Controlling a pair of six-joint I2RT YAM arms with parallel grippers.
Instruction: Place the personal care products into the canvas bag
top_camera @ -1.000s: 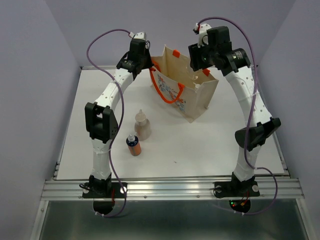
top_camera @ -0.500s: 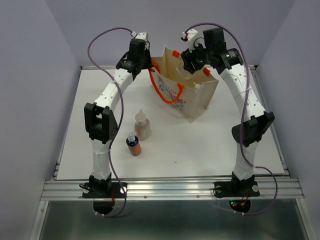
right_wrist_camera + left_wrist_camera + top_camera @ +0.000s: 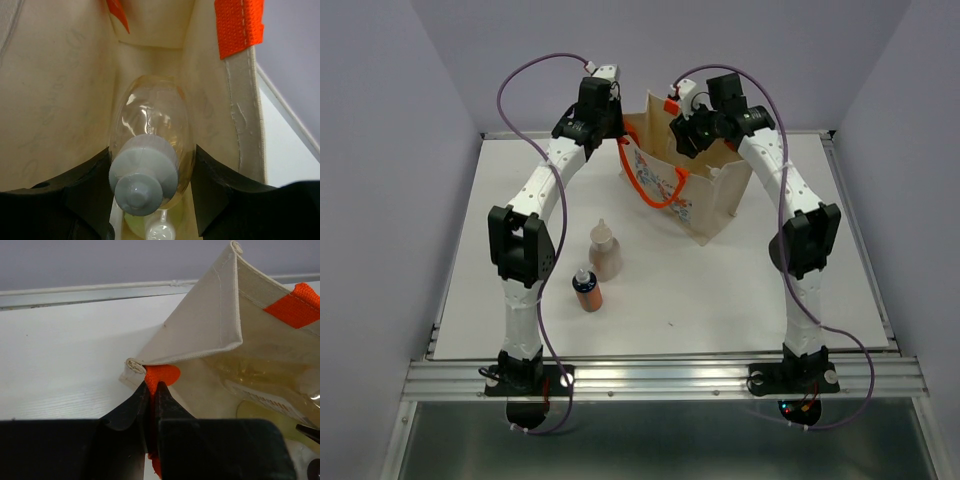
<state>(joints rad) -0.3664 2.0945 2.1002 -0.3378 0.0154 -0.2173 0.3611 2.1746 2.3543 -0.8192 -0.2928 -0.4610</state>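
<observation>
Right wrist view: the bottom edge cuts off the right gripper [image 3: 150, 175] fingers. The grey cap [image 3: 145, 175] covers part of the clear bottle [image 3: 155, 115]. A white item [image 3: 160, 231] beneath is cropped and cannot be identified.

Left wrist view: the orange tab [image 3: 162, 375] passes out of sight between the left gripper [image 3: 151, 390] fingers. The canvas bag [image 3: 210, 325] contents are blurred.

Top view: the right fingertips are hidden at the bag mouth.
</observation>
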